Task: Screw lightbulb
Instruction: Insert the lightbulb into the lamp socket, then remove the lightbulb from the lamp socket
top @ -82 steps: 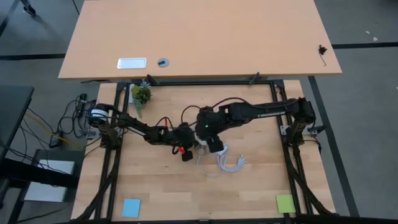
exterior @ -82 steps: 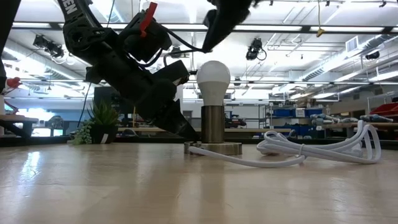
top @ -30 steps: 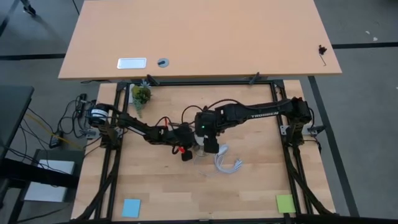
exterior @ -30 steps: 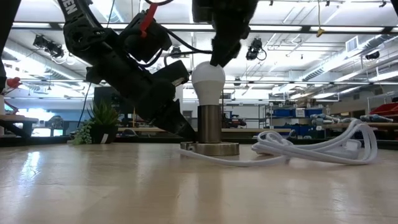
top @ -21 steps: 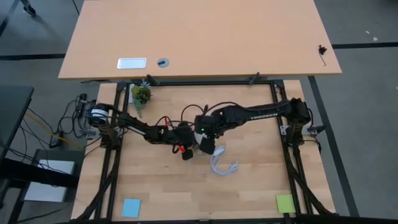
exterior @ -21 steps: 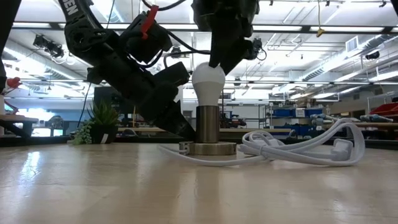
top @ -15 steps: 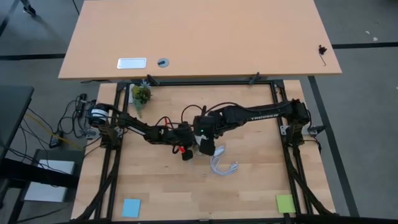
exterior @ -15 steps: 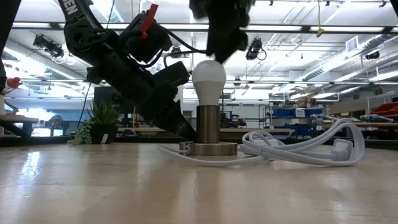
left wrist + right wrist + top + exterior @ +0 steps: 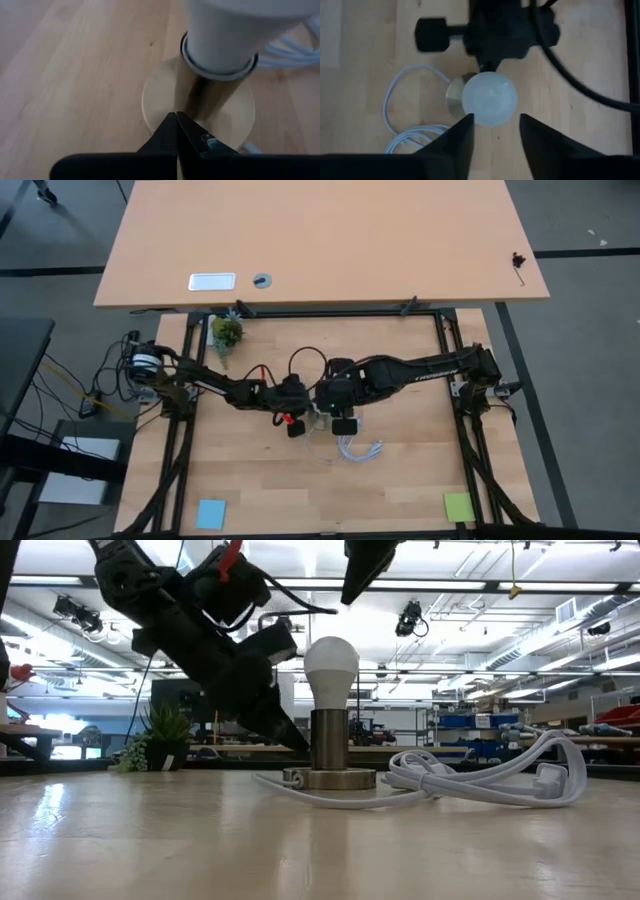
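Right wrist view is showing the right tool (image 9: 492,131) hovering open above the lightbulb (image 9: 489,98), while the closed left tool (image 9: 177,116) is pressing beside its socket base (image 9: 200,107).

Lightbulb (image 9: 331,661): white, plain. Socket post and base disc (image 9: 329,778): brushed metallic, brass-grey. Cable (image 9: 480,780): white. Both arms: black (one red tab (image 9: 231,557) on the left arm). Table (image 9: 400,480): pale wood grain. Near corners carry one blue square (image 9: 211,513) and one green square (image 9: 458,506).

Wooden table (image 9: 250,480) carries socket base (image 9: 330,779), white cable (image 9: 480,776).
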